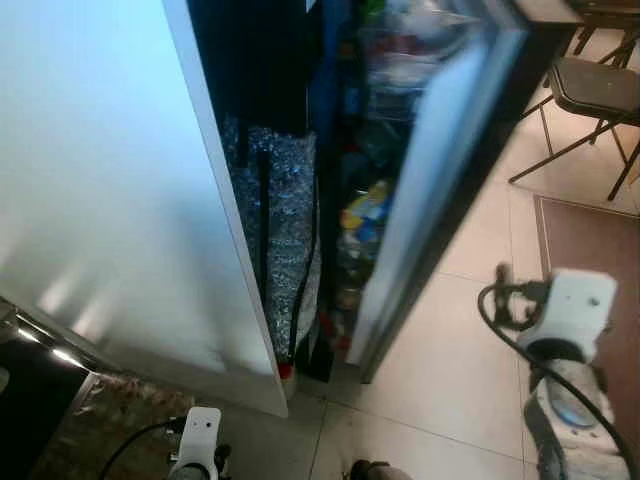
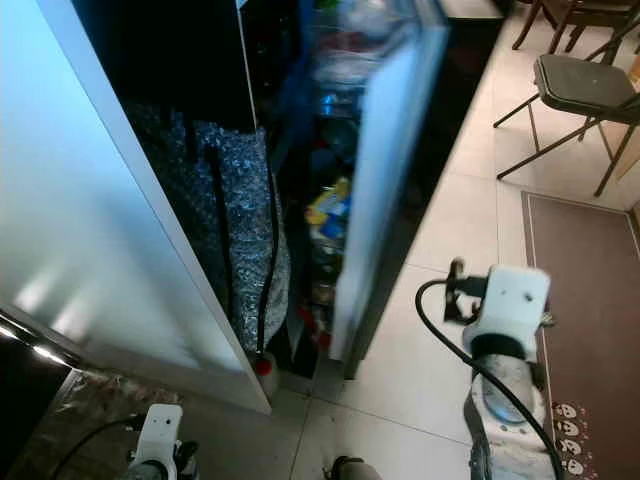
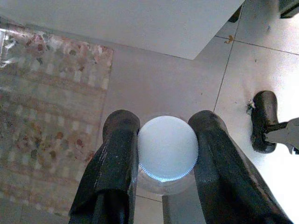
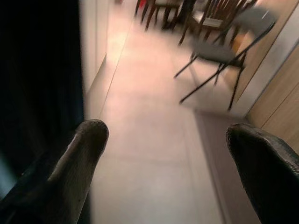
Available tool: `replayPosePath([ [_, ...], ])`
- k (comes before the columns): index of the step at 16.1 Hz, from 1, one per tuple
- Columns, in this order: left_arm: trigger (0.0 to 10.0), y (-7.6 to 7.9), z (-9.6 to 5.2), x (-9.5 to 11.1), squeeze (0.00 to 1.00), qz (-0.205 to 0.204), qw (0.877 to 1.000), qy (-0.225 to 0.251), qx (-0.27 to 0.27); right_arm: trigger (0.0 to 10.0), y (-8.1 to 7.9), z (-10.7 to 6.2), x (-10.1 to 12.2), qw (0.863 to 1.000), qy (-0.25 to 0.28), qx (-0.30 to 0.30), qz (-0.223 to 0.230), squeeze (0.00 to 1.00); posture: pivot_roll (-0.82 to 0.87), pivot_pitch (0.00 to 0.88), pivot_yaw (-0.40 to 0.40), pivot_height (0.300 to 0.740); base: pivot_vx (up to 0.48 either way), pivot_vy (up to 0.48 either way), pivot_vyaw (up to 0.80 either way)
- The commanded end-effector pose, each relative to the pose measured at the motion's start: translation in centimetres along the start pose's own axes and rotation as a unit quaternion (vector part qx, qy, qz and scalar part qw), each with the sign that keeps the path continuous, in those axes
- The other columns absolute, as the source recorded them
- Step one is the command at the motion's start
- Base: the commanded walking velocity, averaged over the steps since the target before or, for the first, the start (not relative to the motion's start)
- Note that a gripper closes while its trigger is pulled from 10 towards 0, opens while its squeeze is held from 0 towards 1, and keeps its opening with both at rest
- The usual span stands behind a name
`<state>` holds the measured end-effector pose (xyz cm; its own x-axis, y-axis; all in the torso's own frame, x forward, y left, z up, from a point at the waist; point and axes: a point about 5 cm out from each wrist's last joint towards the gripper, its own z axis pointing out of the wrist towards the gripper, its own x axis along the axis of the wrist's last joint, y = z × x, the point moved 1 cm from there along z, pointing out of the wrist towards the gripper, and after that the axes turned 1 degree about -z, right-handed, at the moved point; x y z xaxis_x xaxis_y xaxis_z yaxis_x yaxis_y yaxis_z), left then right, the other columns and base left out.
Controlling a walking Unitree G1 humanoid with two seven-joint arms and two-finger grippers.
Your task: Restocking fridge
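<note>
L gripper [image 3: 163, 154] well above the tiled floor [image 3: 154, 84], fingers [image 3: 114, 168] clamped on a white-capped bottle [image 3: 167, 148], rug [image 3: 46, 107] beside. R gripper [image 4: 173, 158] fingers [image 4: 84, 154] spread wide, nothing between, near the fridge door [image 2: 375, 170]. Fridge [image 1: 360, 200] ahead, door ajar, stocked shelves blurred. Folding chair [image 2: 585, 90] beyond.

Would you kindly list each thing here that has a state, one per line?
Fridge door: open, swung partway out, blurred.
Fridge shelves: stocked with items, too blurred to name.
Bottle: capped, clamped between the left gripper's fingers.
Left gripper: shut on the bottle, well above the floor.
Right gripper: open, nothing between its fingers.
Folding chair: unfolded, standing on the tiles.
</note>
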<state>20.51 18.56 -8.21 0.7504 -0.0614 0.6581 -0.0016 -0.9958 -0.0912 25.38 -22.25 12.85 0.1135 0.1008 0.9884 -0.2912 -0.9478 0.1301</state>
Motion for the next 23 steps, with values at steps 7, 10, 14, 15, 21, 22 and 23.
replayPosePath([
  [7,10.0,0.1,-0.2,-1.0,0.0,0.007,1.0,-0.022,-0.003,10.0,-1.5,-4.1,-18.9,0.924,-0.332,0.172,-0.078,0.0,-0.1,0.158,-0.004,0.74,0.0,0.0,0.0],
  [10,10.0,0.0,-0.2,-1.1,0.0,0.008,1.0,-0.023,-0.003,10.0,-1.8,-6.5,-21.8,0.894,-0.394,0.203,-0.069,0.0,-0.1,0.154,-0.007,0.74,0.0,0.0,0.0],
  [14,10.0,-0.3,-0.3,-1.5,0.0,0.016,0.999,-0.033,-0.005,10.0,-1.5,-9.2,-24.3,0.885,-0.449,0.123,-0.003,0.0,-0.1,0.144,0.01,0.74,0.0,0.0,0.0],
  [15,10.0,-0.2,-0.3,-1.5,0.0,0.017,0.999,-0.033,-0.006,10.0,-2.0,-8.8,-24.0,0.89,-0.436,0.134,-0.004,0.0,-0.1,0.141,0.007,0.74,0.0,0.0,0.0],
  [21,10.0,0.3,-0.3,-1.5,0.0,0.02,0.999,-0.034,-0.013,10.0,-2.6,-7.5,-23.1,0.91,-0.391,0.139,-0.009,0.0,-0.09,0.124,0.001,0.74,0.0,0.0,0.0],
  [22,10.0,0.3,-0.3,-1.5,0.0,0.02,0.999,-0.034,-0.013,10.0,-2.6,-7.5,-23.1,0.91,-0.391,0.139,-0.009,0.0,-0.09,0.124,0.001,0.74,0.0,0.0,0.0],
  [23,10.0,0.3,-0.3,-1.5,0.0,0.02,0.999,-0.034,-0.013,10.0,-2.6,-7.5,-23.1,0.91,-0.39,0.139,-0.009,0.0,-0.09,0.124,0.001,0.74,0.0,0.0,0.0],
])
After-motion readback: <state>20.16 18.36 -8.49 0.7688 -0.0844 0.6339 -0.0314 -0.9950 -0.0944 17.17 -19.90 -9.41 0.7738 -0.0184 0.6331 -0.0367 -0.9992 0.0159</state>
